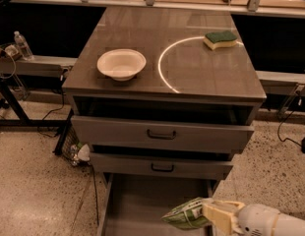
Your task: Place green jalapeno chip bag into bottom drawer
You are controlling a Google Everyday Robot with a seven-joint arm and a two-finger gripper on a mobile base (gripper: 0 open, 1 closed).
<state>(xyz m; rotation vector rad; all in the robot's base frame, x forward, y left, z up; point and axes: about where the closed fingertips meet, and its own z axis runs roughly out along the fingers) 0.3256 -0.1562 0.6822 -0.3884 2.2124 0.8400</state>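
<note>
Starting far left, off the cabinet: a water bottle (pixel 23 44) upright on a low ledge. On to the tabletop (pixel 201 80), with a white bowl (pixel 121 64) near the left edge, upright, closer to the front than the back. Just right of it, a bright curved line of light (pixel 161 65) sweeping across the middle, touching the sponge but not the bowl. Toward the back right corner, a green-and-yellow sponge (pixel 221 39), lying flat.

Below the front edge, top drawer (pixel 108 131) and middle drawer (pixel 123 163), each pulled out a little, dark handles showing. Lowest down, the bottom drawer (pixel 137 205) pulled well out, grey floor in plain sight (front end cut off by the frame).

And at the lower right, the gripper (pixel 207 215), cream fingers pinched tight on the right end of the green jalapeno chip bag (pixel 184 216). Bag held over the right side of the bottom drawer, pale end toward the fingers, green body pointing left across the tray.
</note>
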